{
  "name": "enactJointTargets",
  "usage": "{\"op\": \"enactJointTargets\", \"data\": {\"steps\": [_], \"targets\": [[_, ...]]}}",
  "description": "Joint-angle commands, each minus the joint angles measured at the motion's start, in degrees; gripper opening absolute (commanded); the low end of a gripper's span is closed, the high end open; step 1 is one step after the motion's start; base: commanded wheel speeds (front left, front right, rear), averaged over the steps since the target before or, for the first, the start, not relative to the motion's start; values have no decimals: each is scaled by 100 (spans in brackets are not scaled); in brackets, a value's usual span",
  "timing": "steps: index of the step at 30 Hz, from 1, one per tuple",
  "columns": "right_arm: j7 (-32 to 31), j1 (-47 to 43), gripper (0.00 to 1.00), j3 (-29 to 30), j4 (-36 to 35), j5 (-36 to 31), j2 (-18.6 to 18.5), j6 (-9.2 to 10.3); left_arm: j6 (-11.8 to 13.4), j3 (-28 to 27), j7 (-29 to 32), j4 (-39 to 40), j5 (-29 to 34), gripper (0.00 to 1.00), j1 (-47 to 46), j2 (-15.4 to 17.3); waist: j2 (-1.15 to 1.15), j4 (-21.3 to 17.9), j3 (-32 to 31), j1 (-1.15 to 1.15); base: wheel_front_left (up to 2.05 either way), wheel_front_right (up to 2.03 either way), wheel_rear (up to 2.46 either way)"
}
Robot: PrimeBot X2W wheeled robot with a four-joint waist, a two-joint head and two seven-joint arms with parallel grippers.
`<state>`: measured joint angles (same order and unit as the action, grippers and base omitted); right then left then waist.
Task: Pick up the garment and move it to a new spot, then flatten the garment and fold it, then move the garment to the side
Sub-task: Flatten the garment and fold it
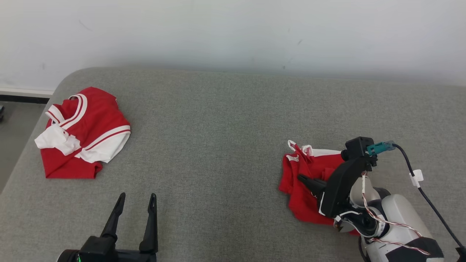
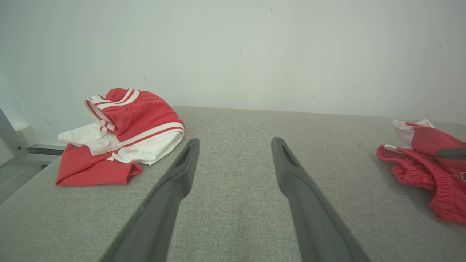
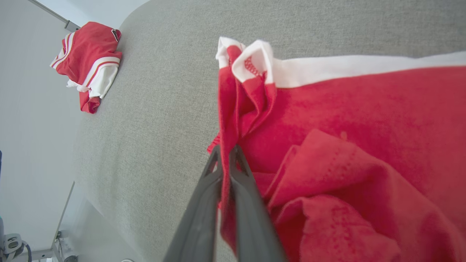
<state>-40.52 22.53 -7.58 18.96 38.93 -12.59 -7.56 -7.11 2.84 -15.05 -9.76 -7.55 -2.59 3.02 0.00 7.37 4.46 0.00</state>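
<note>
The garment [image 1: 315,165], red with white trim, lies crumpled at the right of the grey padded table [image 1: 225,145]. My right gripper [image 1: 301,178] is shut on a fold at its left edge. The right wrist view shows the dark fingers [image 3: 207,189] pinched together on a red fold of the garment [image 3: 346,120], with the gripper [image 3: 225,150] low over the cloth. My left gripper [image 1: 137,196] stands open at the lower left, nothing between its fingers. In the left wrist view the left gripper [image 2: 235,142] points across bare table, the garment [image 2: 433,160] far off to its right.
A second red and white garment [image 1: 85,133] lies folded near the table's rounded far-left corner, also seen as the folded garment [image 2: 134,123] and the folded garment [image 3: 89,58]. A white wall [image 1: 233,32] backs the table. Floor [image 1: 14,131] lies beyond the left edge.
</note>
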Motion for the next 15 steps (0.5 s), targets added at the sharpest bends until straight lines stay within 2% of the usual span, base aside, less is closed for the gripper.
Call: {"op": "enactJointTargets", "data": {"steps": [1,5,10,13,15], "targets": [[63,66,0,-20,36,-48,62,10,-16,5,-19,-14,-54,100,-61,-13,0,37,34,0,0,0,0],[257,149,0,-122,305,-168,241,10,-19,65,-19,-49,-78,100,-128,-14,0,102,74,0,0,0,0],[398,208,0,-243,611,-185,277,10,-22,100,-19,-83,-86,100,-163,-15,0,155,86,0,0,0,0],[645,236,100,-311,578,-155,220,10,-23,80,-19,-99,-84,100,-137,-15,0,145,60,0,0,0,0],[837,233,100,-350,501,-112,146,10,-18,61,-19,-107,-76,100,-90,-16,0,119,19,0,0,0,0]]}}
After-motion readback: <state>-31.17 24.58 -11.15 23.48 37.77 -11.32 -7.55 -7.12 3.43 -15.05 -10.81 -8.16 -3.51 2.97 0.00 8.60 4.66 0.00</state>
